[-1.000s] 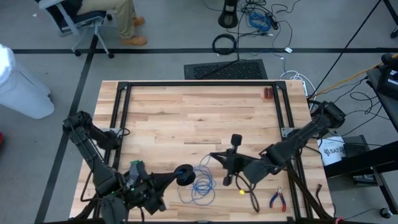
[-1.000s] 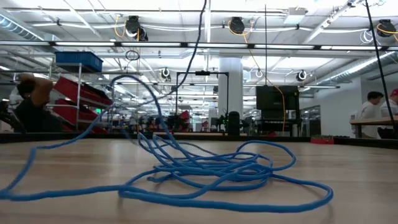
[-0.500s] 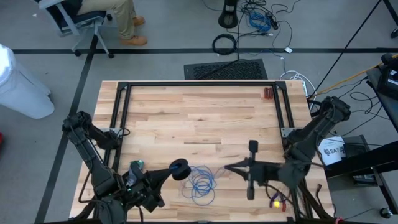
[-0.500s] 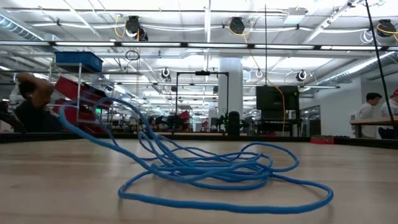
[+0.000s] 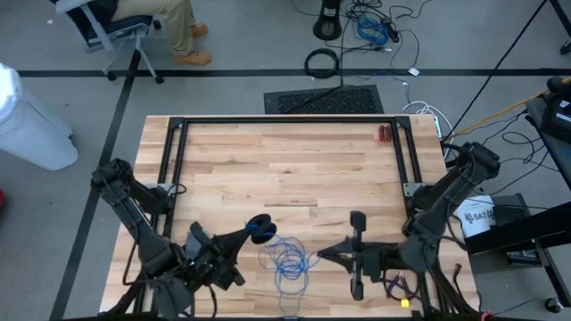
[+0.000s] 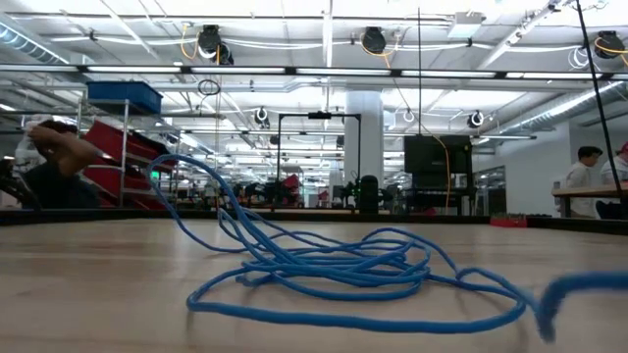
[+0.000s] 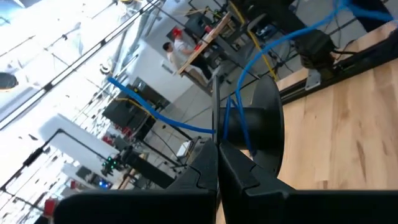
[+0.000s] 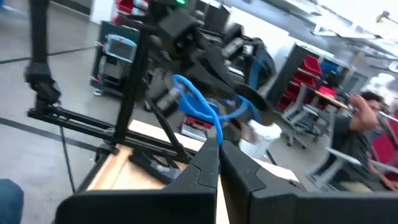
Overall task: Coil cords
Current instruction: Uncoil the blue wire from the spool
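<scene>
high view: blue cord [image 5: 288, 261] piled between grippers; left gripper [image 5: 259, 229] clamped on black spool's rim, right gripper [image 5: 323, 255] closed, beside pile

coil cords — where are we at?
Done: most of the blue cord lies in loose overlapping loops near the table's front edge.
In hand: the left gripper is shut on the black spool's rim at its tips; the right gripper is shut beside the pile.
Left: the loops are untidy, not a neat coil.
</scene>
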`<state>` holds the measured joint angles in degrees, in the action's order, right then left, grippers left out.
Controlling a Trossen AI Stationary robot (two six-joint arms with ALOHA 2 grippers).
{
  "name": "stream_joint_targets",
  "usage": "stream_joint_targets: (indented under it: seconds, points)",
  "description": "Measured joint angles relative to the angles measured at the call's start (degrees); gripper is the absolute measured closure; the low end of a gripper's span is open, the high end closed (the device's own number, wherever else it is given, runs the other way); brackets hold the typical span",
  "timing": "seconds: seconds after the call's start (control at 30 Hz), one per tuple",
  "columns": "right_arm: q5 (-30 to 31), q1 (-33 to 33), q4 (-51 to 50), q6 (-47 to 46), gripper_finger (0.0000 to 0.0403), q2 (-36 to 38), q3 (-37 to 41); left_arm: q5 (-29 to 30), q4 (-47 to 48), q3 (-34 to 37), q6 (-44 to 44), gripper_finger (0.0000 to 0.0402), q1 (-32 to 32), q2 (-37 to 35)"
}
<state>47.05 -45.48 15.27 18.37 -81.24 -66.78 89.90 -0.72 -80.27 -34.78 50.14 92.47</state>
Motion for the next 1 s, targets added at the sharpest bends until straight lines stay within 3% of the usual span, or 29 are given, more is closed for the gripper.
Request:
stream_joint_targets:
  seconds: [0.23,0.37,0.87,1.0]
  points:
    - [-8.5,3.2,6.2,2.1,0.0403,-3.8,0.0,0.1,-0.1,0.0,2.5,0.0400,-2.0,0.1]
    - [-9.1,5.2,6.4,2.0,0.0403,-5.6,0.0,0.1,-0.3,0.0,5.0,0.0400,-2.7,0.2]
    - [-21.7,13.6,10.7,-2.7,0.0403,-15.6,0.0,0.1,-2.4,0.0,6.0,0.0400,-4.4,0.2]
    - [-22.0,15.1,10.4,-3.9,0.0403,-17.3,0.0,0.1,-3.5,0.0,6.0,0.0400,-4.4,0.2]
